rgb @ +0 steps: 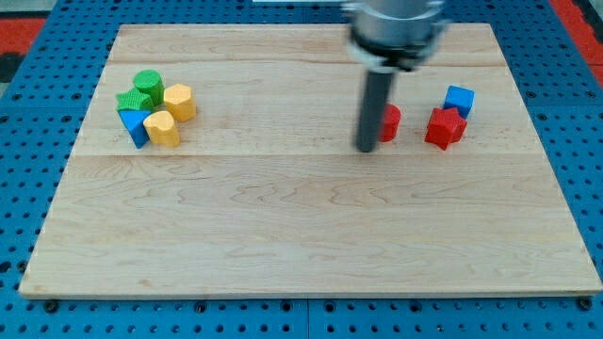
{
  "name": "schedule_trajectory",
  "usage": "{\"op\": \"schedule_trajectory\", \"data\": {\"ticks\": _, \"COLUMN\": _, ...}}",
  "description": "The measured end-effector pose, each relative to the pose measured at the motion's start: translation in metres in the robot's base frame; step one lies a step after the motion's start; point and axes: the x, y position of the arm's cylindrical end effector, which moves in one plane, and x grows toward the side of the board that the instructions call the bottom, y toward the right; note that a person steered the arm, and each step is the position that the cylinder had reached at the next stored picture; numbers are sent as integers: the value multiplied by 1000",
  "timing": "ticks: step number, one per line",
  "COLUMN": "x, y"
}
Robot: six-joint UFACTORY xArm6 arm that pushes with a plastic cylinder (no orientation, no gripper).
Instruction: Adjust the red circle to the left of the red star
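The red circle (390,122) lies on the wooden board at the view's right of centre, partly hidden behind my rod. The red star (445,127) lies a short way to the view's right of it, with a gap between them. My tip (366,148) rests on the board just at the view's left of the red circle, touching or nearly touching it. A blue cube (459,100) sits just above and to the right of the red star, close against it.
A cluster sits at the view's upper left: a green circle (148,87), a green star (131,99), a blue triangle (135,125), a yellow hexagon (179,101) and a yellow heart (162,127). The wooden board (301,245) lies on a blue pegboard.
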Motion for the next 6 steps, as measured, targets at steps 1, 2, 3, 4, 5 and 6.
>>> {"op": "schedule_trajectory", "data": {"ticks": 1, "x": 0, "y": 20}}
{"op": "schedule_trajectory", "data": {"ticks": 2, "x": -6, "y": 59}}
{"op": "schedule_trajectory", "data": {"ticks": 3, "x": -8, "y": 51}}
{"op": "schedule_trajectory", "data": {"ticks": 4, "x": -12, "y": 5}}
{"op": "schedule_trajectory", "data": {"ticks": 5, "x": -11, "y": -93}}
{"op": "schedule_trajectory", "data": {"ticks": 6, "x": 29, "y": -213}}
